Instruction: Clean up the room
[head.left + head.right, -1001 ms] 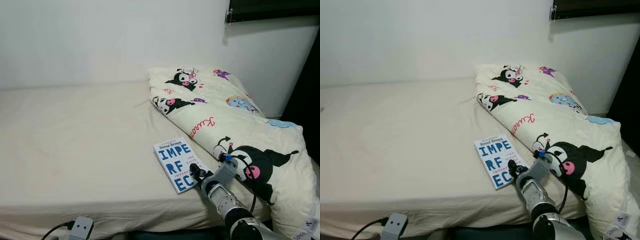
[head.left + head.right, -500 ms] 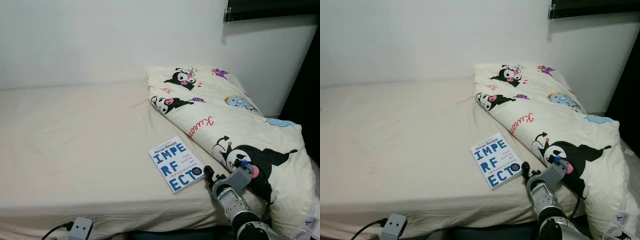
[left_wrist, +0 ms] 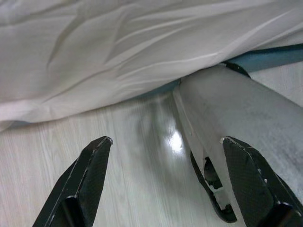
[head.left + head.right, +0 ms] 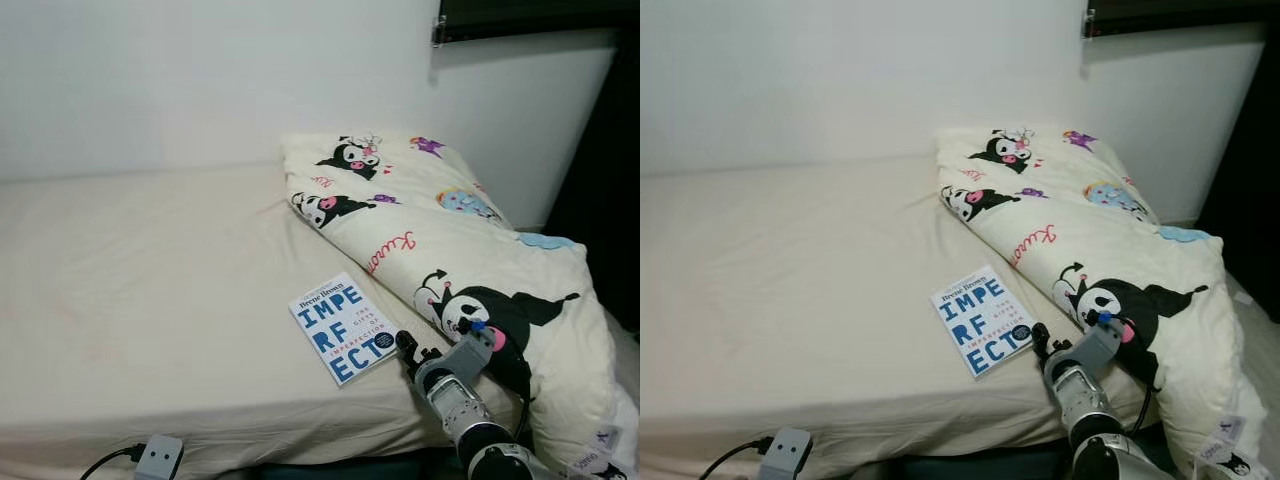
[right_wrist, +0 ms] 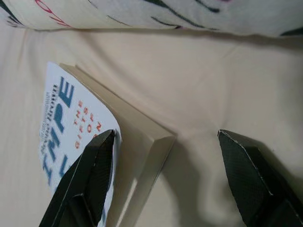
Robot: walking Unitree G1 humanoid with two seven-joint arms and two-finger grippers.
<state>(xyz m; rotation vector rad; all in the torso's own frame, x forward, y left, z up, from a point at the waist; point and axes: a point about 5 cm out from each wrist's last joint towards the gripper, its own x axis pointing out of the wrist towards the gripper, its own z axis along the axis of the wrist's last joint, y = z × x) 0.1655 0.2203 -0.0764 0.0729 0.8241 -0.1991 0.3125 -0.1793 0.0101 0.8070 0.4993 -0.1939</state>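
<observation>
On the bed (image 4: 150, 300), near the front edge, lies the book (image 4: 342, 327), face up, just beside the cartoon-print duvet (image 4: 470, 270) bunched on the robot's right. Right gripper (image 5: 165, 184) sits at the book's near corner, fingers spread wide either side of it, one black tip over the cover edge, nothing clamped yet. So tidying looks barely begun: book not lifted, duvet unfolded. Left gripper (image 3: 165, 184) hangs low by the bed side, fingers apart, w/ nothing between them. Cream sheet is lightly creased, plain white wall (image 4: 200, 80) behind, pale wood-look floor (image 3: 142, 189) below; the pale box w/ cable by the bed's front edge is part of my own left arm.
</observation>
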